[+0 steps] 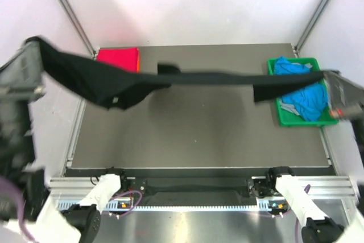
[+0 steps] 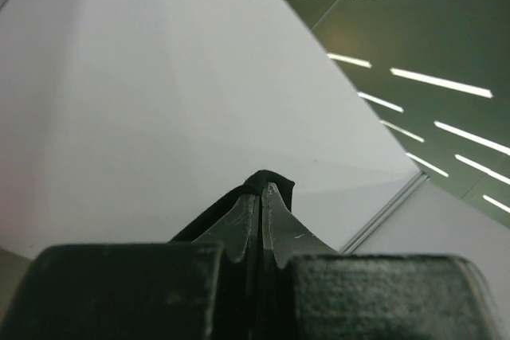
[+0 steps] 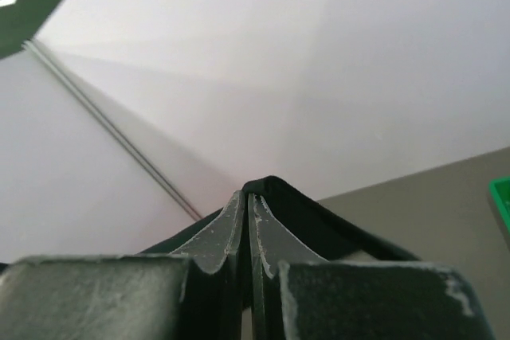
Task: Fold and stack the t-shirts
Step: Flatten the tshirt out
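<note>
The large black t-shirt (image 1: pixel 187 79) hangs stretched in the air across the table, held at both ends. My left gripper (image 1: pixel 35 46) is raised at the far left, shut on one end; in the left wrist view the black cloth (image 2: pixel 275 181) wraps over my closed left gripper (image 2: pixel 260 193). My right gripper (image 1: pixel 329 78) is raised at the right, shut on the other end; in the right wrist view the cloth (image 3: pixel 335 216) drapes over my closed right gripper (image 3: pixel 245 201). A folded magenta-red shirt (image 1: pixel 118 58) lies at the back left with an orange edge (image 1: pixel 139 61) beside it. Bright blue shirts (image 1: pixel 304 92) lie in the crate.
A green plastic crate (image 1: pixel 284 115) stands at the table's right edge under the right gripper. The grey table top (image 1: pixel 199 135) lies below the stretched shirt. White walls and metal frame posts (image 1: pixel 71 12) surround the table.
</note>
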Robot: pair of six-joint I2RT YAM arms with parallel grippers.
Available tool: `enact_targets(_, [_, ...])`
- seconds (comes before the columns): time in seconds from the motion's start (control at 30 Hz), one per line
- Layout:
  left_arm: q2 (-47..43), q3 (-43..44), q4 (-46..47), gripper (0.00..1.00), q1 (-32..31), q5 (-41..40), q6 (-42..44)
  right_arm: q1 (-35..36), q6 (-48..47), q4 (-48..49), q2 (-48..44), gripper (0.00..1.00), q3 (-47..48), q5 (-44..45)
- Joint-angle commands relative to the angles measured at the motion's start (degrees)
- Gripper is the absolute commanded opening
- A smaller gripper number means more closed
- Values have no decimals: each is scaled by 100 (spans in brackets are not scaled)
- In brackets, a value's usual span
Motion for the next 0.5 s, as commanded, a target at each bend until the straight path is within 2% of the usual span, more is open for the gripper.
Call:
enact_targets(0.0, [64,751,-398,0,18,-276,43,-78,-9,-621,-115,0,452,55])
enact_targets(0.13, [81,990,-180,0,10,-93,-97,-78,62,-780,-80,0,962,169])
enact_targets(0.27, [397,754,-109,0,10,13,7,-78,62,-447,174,0,744,326])
enact_targets(0.4, [880,130,364,0,10,-4,429,-78,-122,562,368,0,-467,310])
enact_targets(0.47, [1319,-282,863,0,10,-31,684,-70,-202,1423,552,0,-1407,327])
